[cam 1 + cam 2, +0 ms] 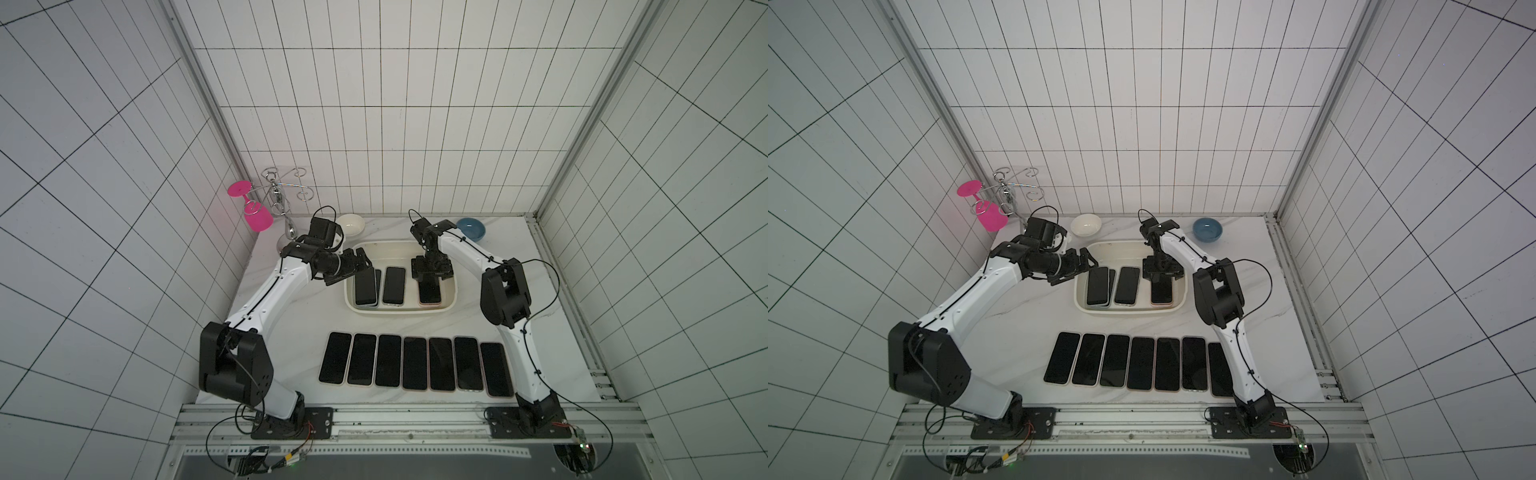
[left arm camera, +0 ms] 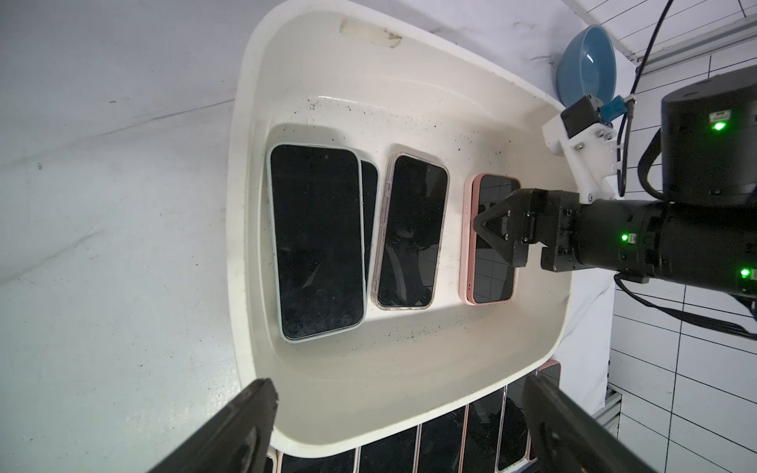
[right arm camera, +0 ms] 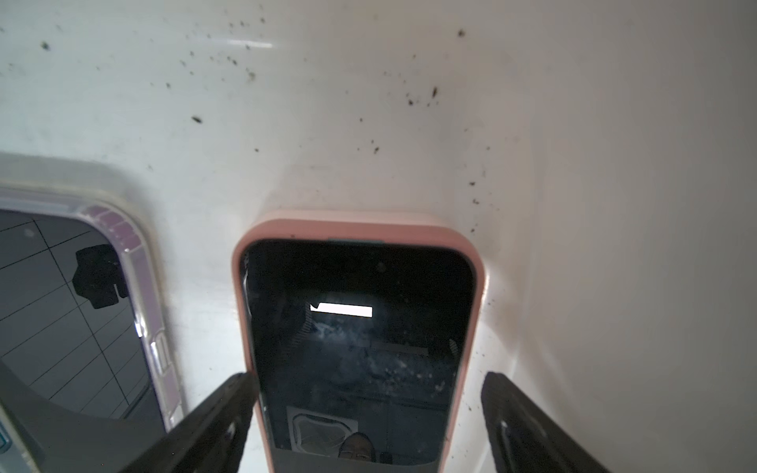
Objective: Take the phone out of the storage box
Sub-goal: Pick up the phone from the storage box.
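Note:
The storage box (image 1: 401,312) is a cream-white tub at the back middle of the table, seen in both top views (image 1: 1129,312). Inside lie a stack of two phones (image 1: 365,287), a clear-cased phone (image 1: 393,285) and a pink-cased phone (image 1: 429,294). My right gripper (image 3: 368,376) is down in the box, open, one finger on each long side of the pink-cased phone (image 3: 360,327). One finger is at the case edge and the other stands a little clear of it. My left gripper (image 2: 399,385) hovers open and empty over the box's left rim (image 2: 239,204).
Several phones (image 1: 415,365) lie in a row on the table in front of the box. Behind it stand a white bowl (image 1: 351,224) and a blue bowl (image 1: 471,228). A pink glass (image 1: 258,218) hangs on a wire rack (image 1: 277,195) at the back left.

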